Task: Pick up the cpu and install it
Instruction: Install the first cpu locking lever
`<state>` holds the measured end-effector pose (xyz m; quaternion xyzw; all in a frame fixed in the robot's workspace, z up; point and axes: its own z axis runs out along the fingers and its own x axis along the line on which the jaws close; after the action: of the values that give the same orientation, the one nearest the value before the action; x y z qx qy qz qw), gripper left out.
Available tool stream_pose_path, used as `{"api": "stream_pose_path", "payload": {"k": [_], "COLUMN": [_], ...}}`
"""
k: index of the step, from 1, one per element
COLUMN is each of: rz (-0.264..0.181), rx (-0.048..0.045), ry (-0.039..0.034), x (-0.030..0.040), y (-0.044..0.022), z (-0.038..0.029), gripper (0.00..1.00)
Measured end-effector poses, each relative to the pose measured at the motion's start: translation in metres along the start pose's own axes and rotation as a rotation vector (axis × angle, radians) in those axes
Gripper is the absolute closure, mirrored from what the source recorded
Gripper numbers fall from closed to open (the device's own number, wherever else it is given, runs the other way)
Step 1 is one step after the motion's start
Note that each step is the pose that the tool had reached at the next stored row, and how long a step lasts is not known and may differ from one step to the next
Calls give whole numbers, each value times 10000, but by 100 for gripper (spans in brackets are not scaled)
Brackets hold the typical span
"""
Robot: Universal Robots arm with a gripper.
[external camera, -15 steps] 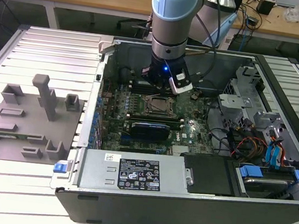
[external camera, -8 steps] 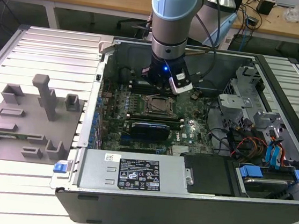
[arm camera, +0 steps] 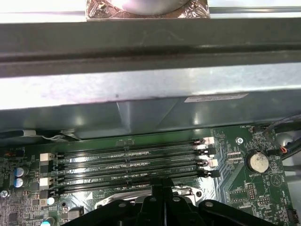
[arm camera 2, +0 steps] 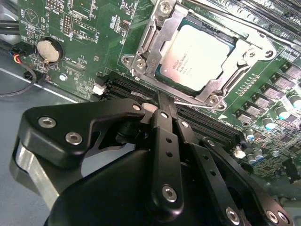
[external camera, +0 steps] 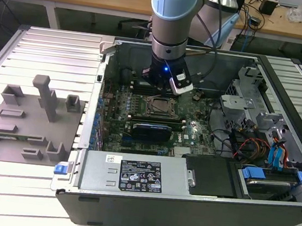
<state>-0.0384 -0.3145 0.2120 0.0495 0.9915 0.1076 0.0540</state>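
In the exterior view, the black gripper hangs inside the open grey computer case, near the socket.

In the second wrist view, the fingers are pressed together and empty. The shiny silver-topped square cpu lies in the metal socket frame, just ahead of them.

In the first wrist view, the closed fingers sit beside the black memory slots.

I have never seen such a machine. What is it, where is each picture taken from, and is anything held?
It is a robot arm working over an open computer case. The exterior view looks at the whole scene from off the arm; grey plastic blocks lie beside the case on the exterior view's left. Both wrist views come from cameras riding on the arm. The second wrist view shows the gripper, its fingers together and holding nothing, close to the cpu, which sits in its socket frame. The first wrist view shows memory slots.
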Motion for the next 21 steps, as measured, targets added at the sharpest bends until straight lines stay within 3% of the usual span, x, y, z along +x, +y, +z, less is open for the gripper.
{"api": "stream_pose_path", "payload": {"k": [14, 19, 21], "rz": [466, 594, 598], "rx": [34, 25, 25], "ry": [-257, -470, -496], "x": [65, 90, 99], "y": [40, 52, 53], "z": [2, 12, 13], "gripper": [89, 89, 89]}}
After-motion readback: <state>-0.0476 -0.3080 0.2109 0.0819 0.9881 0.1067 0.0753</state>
